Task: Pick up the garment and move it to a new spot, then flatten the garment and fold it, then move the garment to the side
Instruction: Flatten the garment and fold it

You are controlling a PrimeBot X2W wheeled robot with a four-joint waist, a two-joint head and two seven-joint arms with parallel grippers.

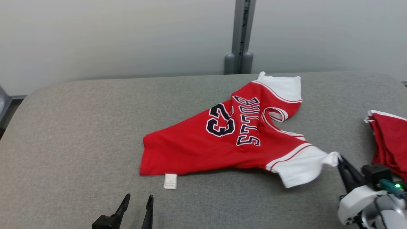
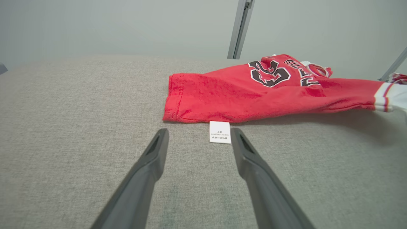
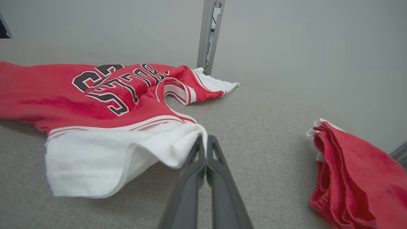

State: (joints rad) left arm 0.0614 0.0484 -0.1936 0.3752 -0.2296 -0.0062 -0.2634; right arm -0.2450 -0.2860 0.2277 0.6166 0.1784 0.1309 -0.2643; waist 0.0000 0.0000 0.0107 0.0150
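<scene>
The garment [image 1: 203, 144] is a red jersey with white sleeves and dark lettering, spread on the grey padded table [image 1: 79, 127]. My right gripper [image 1: 339, 160] is shut on the edge of the near white sleeve [image 3: 127, 152], which is lifted slightly off the table; the right wrist view shows the fingertips [image 3: 199, 144] pinching the cloth. My left gripper [image 1: 138, 198] stands open just short of the jersey's hem [image 2: 173, 98], above the table. A white care label [image 2: 219, 132] sticks out from the hem between the fingers [image 2: 152, 156].
A second red garment [image 1: 389, 143], bunched, lies at the table's right edge, close beside my right arm [image 1: 365, 203]. A grey post [image 1: 240, 35] stands behind the table against a pale wall. The table's left third is bare grey fabric.
</scene>
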